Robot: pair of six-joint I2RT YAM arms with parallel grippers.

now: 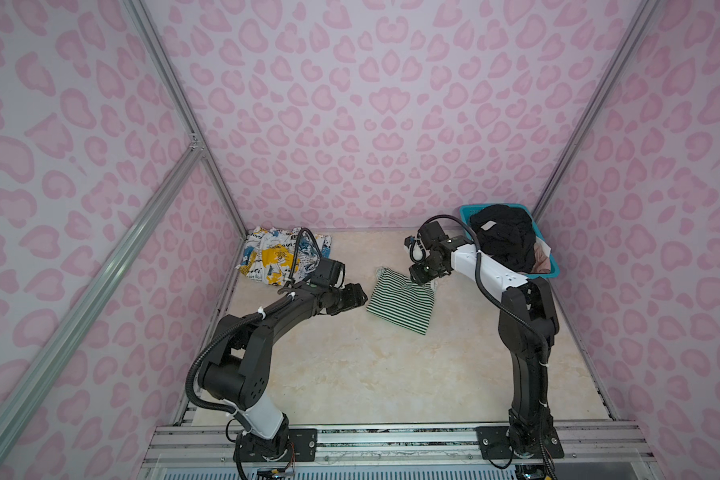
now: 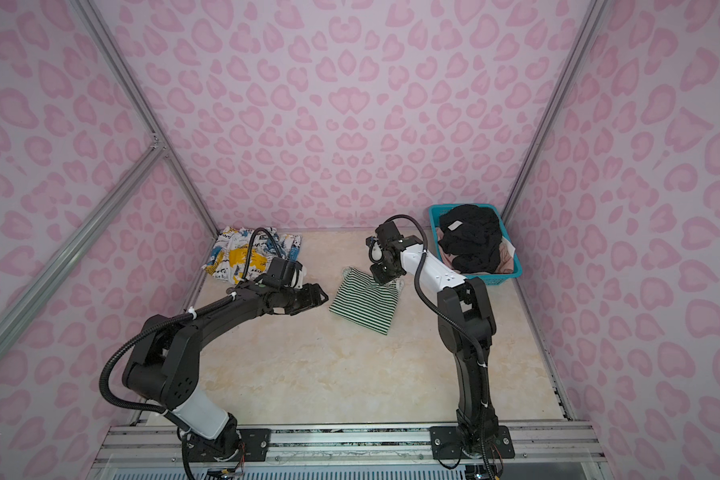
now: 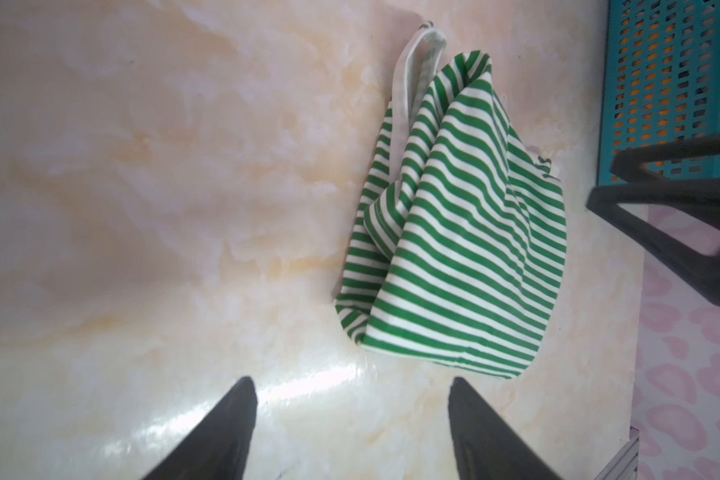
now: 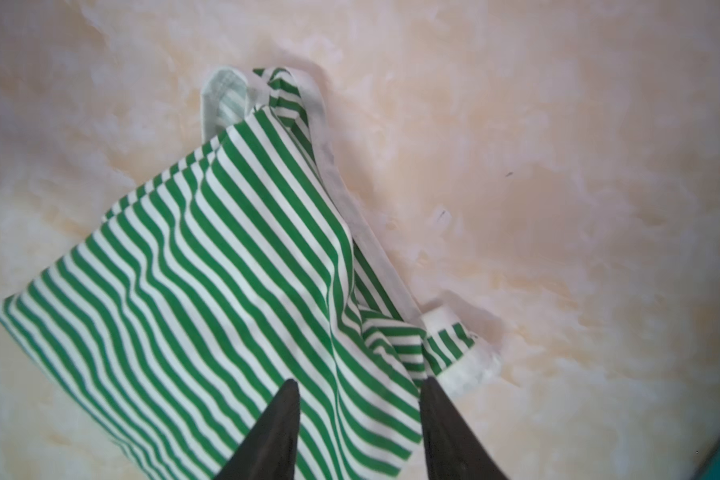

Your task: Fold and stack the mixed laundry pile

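Observation:
The green-and-white striped top (image 1: 400, 303) (image 2: 364, 301) lies folded on the table's middle. My right gripper (image 1: 422, 280) (image 2: 381, 280) hovers over its far right corner. In the right wrist view this gripper (image 4: 358, 382) is open, with striped cloth (image 4: 225, 291) lying below the gap. My left gripper (image 1: 360, 297) (image 2: 323, 296) is open just left of the top, with only bare table between the fingers (image 3: 350, 380), and the top (image 3: 454, 228) lies ahead of it. The white splashed garment (image 1: 279, 257) (image 2: 250, 253) lies at the far left corner. A black garment (image 1: 506, 237) (image 2: 470, 241) and a pale pink one (image 1: 539, 257) (image 2: 504, 253) fill the basket.
The teal mesh basket (image 1: 468, 214) (image 2: 435, 220) (image 3: 661, 83) stands at the far right corner against the pink patterned wall. Walls close in the table on three sides. Marbled beige tabletop (image 1: 371, 374) stretches toward the arms' bases at the front rail.

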